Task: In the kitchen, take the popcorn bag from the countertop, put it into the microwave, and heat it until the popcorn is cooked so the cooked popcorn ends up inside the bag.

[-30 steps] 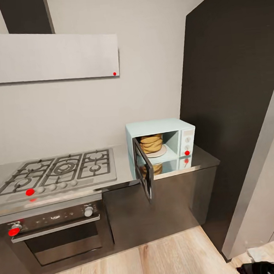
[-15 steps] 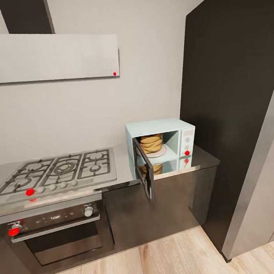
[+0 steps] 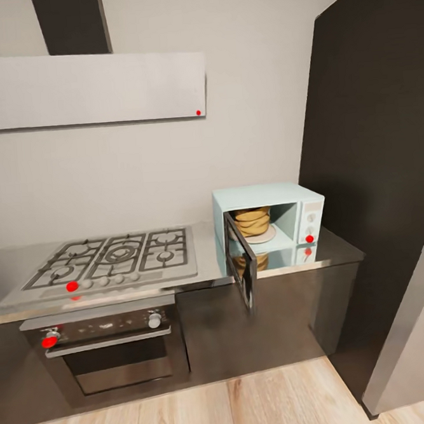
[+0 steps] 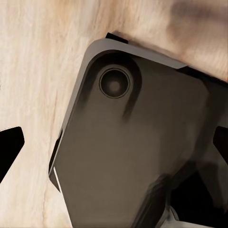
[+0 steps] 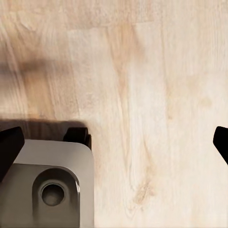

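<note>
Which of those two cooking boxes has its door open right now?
The small mint-blue microwave on the countertop: its dark glass door swings outward, showing the popcorn bag inside. The larger dark oven below the hob is closed.

Both arms hang low, wrists aimed down at the robot's own base (image 4: 133, 156). Left gripper (image 4: 114, 147) has its jaws spread wide, right gripper (image 5: 114, 142) likewise, both holding nothing.

Countertop (image 3: 209, 263) glossy steel; floor (image 3: 272, 405) pale wood.
</note>
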Robot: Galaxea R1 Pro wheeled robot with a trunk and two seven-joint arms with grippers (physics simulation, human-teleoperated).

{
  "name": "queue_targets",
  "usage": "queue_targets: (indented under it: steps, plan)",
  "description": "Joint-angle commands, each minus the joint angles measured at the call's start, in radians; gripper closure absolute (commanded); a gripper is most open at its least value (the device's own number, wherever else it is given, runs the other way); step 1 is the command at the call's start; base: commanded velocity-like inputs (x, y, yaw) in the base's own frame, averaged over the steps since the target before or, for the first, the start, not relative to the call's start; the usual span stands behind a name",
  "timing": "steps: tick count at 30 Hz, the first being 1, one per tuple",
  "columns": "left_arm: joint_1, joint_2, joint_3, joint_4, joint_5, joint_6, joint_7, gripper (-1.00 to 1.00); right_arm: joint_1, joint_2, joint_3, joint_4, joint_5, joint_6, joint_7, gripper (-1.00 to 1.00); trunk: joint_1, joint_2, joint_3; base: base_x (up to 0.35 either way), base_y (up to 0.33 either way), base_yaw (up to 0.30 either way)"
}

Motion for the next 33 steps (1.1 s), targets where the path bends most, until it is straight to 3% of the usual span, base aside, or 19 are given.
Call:
queue_targets:
  steps: [1,8,13,33]
  plan:
    - [0.0,0.0,0.0,-0.001,0.005,-0.002,-0.002,-1.0,-0.001,0.0,0.008,0.002,-0.011,0.0,0.005,-1.0,0.0,-0.001,-0.001,0.0,0.0,0.273]
    - [0.0,0.0,0.002,-0.001,0.008,-0.002,-0.001,-1.0,-0.001,0.002,0.008,0.003,-0.011,0.003,0.005,-1.0,0.0,-0.001,-0.001,0.0,0.0,0.271]
    - [0.0,0.0,0.002,-0.001,0.009,-0.002,-0.001,-1.0,-0.001,0.002,0.008,0.002,-0.006,0.004,0.006,-1.0,0.0,-0.001,-0.001,0.0,-0.051,0.063]
    - [0.0,0.0,0.002,-0.001,0.009,-0.002,-0.001,-1.0,-0.001,0.001,0.009,0.002,-0.003,0.005,0.009,-1.0,0.0,-0.001,-0.001,0.0,-0.273,0.001]
